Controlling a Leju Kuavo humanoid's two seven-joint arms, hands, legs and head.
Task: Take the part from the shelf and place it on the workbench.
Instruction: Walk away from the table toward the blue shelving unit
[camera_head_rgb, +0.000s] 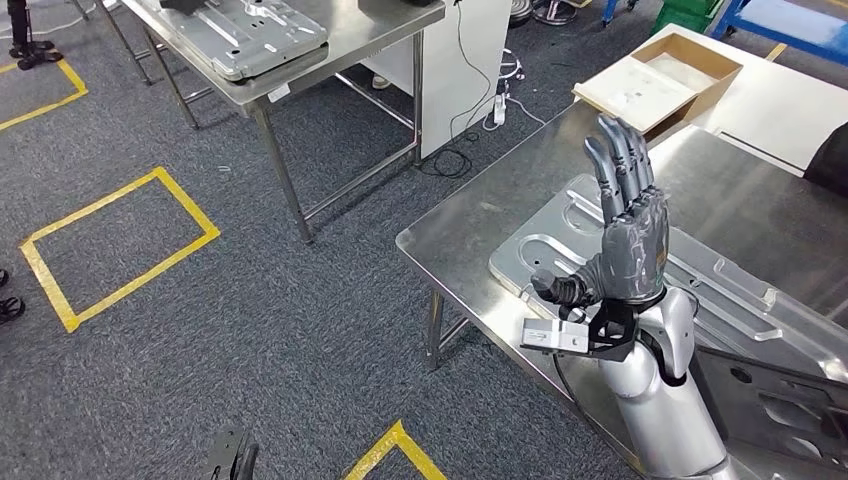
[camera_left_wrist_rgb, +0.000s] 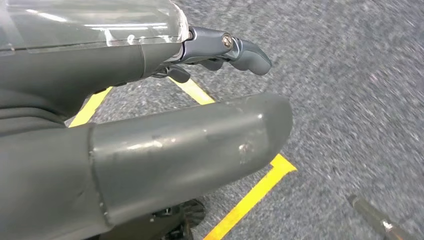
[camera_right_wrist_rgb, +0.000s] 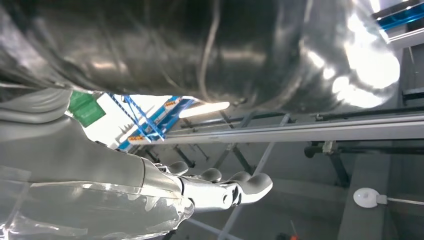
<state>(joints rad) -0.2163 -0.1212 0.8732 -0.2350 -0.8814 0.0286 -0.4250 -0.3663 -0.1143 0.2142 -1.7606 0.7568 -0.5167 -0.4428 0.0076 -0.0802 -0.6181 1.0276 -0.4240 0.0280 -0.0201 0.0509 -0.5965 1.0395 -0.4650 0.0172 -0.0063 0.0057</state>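
Part (camera_head_rgb: 690, 275) flat on workbench (camera_head_rgb: 470, 215), long axis diagonal, right hand (camera_head_rgb: 620, 235) raised, fingers straight, empty.

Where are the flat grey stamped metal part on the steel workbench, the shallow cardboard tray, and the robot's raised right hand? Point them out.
Flat grey stamped metal part (camera_head_rgb: 548, 250): head view, bare near corner.
Shallow cardboard tray (camera_head_rgb: 690, 62): head view, inner floor.
Right hand (camera_head_rgb: 632, 235): head view, back of the palm.

Brushed, faintly glossy steel on the workbench (camera_head_rgb: 470, 215); paler pressed sheet metal, smooth, for the part (camera_head_rgb: 560, 250). Rough grey carpet (camera_head_rgb: 300, 320) underfoot, matt brown cardboard box (camera_head_rgb: 660, 80) at the far corner.
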